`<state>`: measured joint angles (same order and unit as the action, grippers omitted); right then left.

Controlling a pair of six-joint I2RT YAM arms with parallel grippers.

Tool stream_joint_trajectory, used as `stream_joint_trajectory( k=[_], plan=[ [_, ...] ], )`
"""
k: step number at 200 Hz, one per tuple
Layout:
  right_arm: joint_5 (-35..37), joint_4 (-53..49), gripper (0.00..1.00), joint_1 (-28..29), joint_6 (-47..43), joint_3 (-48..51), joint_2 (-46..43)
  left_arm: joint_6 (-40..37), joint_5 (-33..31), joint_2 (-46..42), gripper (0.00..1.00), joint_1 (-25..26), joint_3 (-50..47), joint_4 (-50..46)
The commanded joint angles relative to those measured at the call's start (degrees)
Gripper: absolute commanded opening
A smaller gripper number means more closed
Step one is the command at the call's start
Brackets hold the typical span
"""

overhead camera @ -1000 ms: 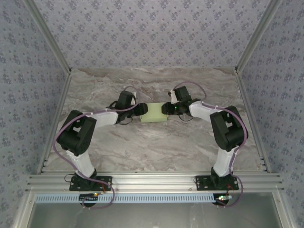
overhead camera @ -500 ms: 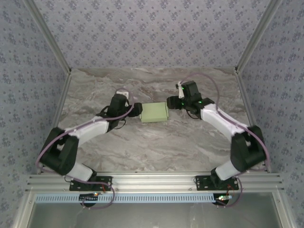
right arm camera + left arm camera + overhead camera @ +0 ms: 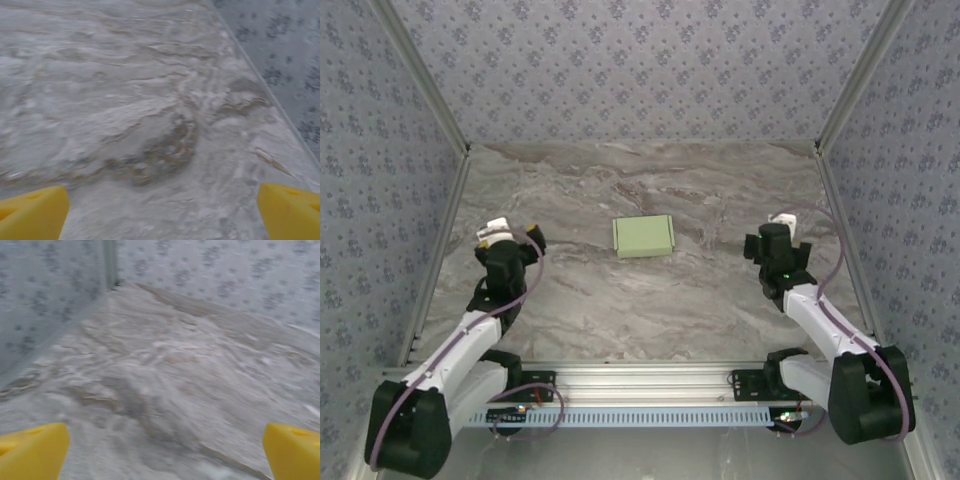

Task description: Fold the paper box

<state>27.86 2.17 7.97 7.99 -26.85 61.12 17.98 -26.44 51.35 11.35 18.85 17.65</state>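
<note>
Left pincer (image 3: 510,238) wide open, yellow fingertips (image 3: 31,450) spread apart with nothing between them. Right pincer (image 3: 776,242) the same, fingertips (image 3: 290,212) spread over bare counter (image 3: 650,300).

Paper box (image 3: 643,236) sits flat on the counter, lid side up. From above it looks closed and squared, so my read is the fold is done or near enough.

Relative to the box: my left pincer is well apart on its left, a bit nearer my bases. My right pincer is well apart on its right, at about the same depth. Neither touches it.

Risks from here:
- Thin card holds a crease poorly. If the tuck isn't seated, the lid could spring up since nothing presses on it. Can't tell from above whether the flap is fully in.
- The box is light and the counter looks slick. Any re-approach from one side alone could shove or spin it instead of pressing it.
- Coming in low with open fingers could catch an edge and pry the lid.
</note>
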Motion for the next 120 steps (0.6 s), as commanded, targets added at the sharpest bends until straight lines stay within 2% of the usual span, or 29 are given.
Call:
stream_joint_trajectory(
  k=[1, 18, 27, 42, 57, 91, 120],
  plan=[
    [-3.3, 15.1, 0.99, -3.9, -3.6, 4.8, 0.5, -2.7, 5.6, 3.2, 0.99, -6.2, -0.5, 6.5],
    [-7.1, 19.8, 0.99, -6.0, -3.9, 6.4, 2.8, -8.9, 8.2, 9.5, 0.99, -7.4, 0.1, 12.9],
    [-9.2, 21.7, 0.98, -6.8, -3.6, 6.6, 4.1, -11.8, 9.5, 13.2, 0.99, -7.6, 1.6, 13.3],
    [-12.0, 26.2, 0.99, -7.4, -4.2, 7.4, 6.5, -13.6, 12.2, 19.5, 0.99, -8.2, 3.7, 14.0],
    [-14.2, 30.7, 0.99, -7.5, -7.1, 7.8, 9.3, -14.5, 15.6, 24.2, 0.99, -8.7, 3.1, 19.5],
    [-16.2, 39.1, 0.98, -7.8, -8.0, 8.9, 13.3, -18.1, 20.5, 28.1, 0.99, -9.2, 4.8, 21.2],
    [-19.1, 44.3, 0.99, -8.1, -8.8, 9.6, 16.9, -17.5, 24.0, 37.7, 0.99, -11.4, 2.3, 36.1]
  ],
)
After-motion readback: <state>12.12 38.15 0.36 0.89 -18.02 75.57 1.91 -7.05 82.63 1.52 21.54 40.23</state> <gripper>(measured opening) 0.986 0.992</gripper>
